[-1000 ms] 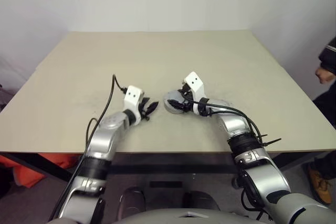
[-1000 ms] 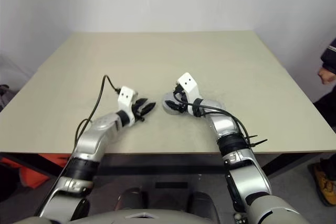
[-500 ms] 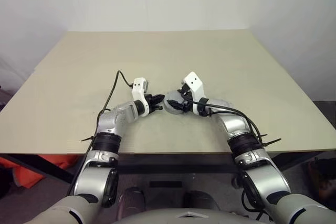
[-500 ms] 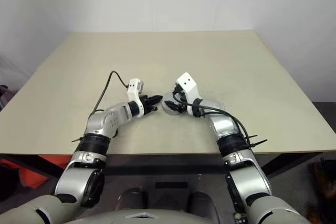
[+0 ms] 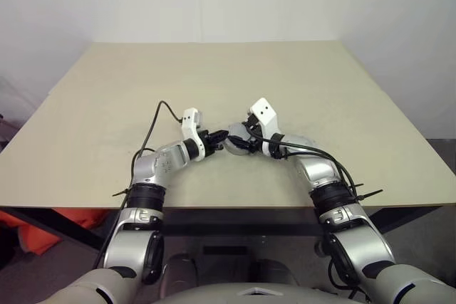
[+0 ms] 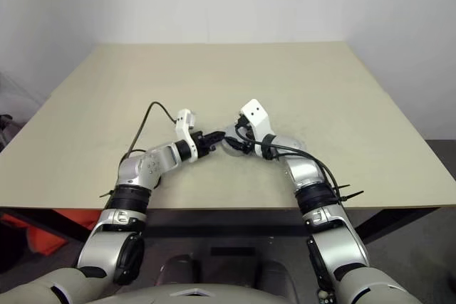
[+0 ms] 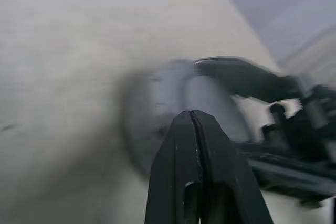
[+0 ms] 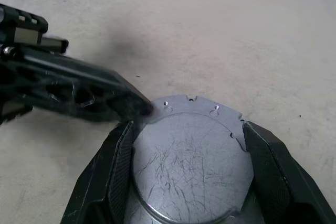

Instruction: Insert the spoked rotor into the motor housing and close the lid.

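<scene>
Count: one motor housing [image 8: 189, 163], one table [image 5: 214, 76], two grippers, two black cables [image 5: 153, 129].
Motor housing: round, squat silver metal; its upward face is a flat disc covered in fine scratches, ringed by a rim with small holes and notches. It sits near the middle of the head views, just below centre, on the table.
Right gripper [image 8: 186, 145]: its two black fingers [image 8: 113, 171] stand wide on either side of the disc, pressed to its edge, grasping the motor housing.
Left gripper [image 7: 193, 116]: fingers clenched together on nothing, forming one narrow black wedge; in the right wrist view its tip touches the housing's rim at the upper left of the disc.
Table: matte beige top, faintly speckled and scuffed, with a dark front edge along the lower part of the head views.
Surroundings: pale wall behind the table; a black cable loops from the left wrist over the tabletop; something orange at the lower left corner under the table.
</scene>
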Action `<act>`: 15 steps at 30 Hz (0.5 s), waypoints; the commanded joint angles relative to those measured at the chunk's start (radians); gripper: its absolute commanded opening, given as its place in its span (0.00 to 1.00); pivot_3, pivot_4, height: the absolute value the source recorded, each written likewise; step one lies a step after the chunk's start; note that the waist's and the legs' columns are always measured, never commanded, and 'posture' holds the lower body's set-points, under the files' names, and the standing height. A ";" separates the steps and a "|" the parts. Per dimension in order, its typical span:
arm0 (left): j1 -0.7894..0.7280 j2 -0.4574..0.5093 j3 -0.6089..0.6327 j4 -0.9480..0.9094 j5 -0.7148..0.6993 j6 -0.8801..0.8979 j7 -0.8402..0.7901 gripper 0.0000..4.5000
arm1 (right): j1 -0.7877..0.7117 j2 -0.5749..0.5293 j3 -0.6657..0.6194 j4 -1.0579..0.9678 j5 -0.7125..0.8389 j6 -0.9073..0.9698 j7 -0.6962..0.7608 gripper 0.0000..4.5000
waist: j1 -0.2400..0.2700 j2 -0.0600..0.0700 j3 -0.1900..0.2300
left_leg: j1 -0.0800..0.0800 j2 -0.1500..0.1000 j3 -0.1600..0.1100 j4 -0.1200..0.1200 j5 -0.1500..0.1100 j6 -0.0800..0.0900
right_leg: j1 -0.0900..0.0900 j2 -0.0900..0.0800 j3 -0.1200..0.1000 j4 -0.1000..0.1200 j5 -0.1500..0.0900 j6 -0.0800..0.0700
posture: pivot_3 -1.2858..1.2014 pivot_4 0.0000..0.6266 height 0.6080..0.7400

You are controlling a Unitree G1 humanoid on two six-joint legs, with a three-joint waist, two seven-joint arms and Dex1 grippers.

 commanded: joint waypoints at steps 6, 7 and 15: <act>-0.022 0.018 -0.053 0.061 0.063 0.003 0.050 0.01 | -0.007 -0.009 -0.002 -0.001 -0.015 0.013 -0.014 0.70 | 0.000 0.000 0.000 | 0.001 0.000 0.000 -0.001 0.000 0.000 | 0.000 0.000 0.000 -0.001 0.000 0.000 | 0.52 0.00 1.00; -0.022 0.020 -0.056 0.067 0.068 0.004 0.054 0.01 | -0.008 -0.009 -0.004 -0.001 -0.015 0.014 -0.015 0.70 | 0.000 0.000 0.000 | 0.001 0.000 0.000 0.000 0.000 0.000 | 0.000 0.000 0.000 -0.001 0.000 0.000 | 0.52 0.00 1.00; -0.011 0.019 -0.076 0.043 0.071 0.018 0.042 0.01 | -0.011 -0.009 -0.006 -0.006 -0.009 0.022 -0.014 0.70 | 0.001 0.000 0.000 | 0.003 -0.001 0.000 -0.001 0.000 0.000 | 0.003 0.000 0.000 -0.002 -0.001 0.001 | 0.52 0.00 1.00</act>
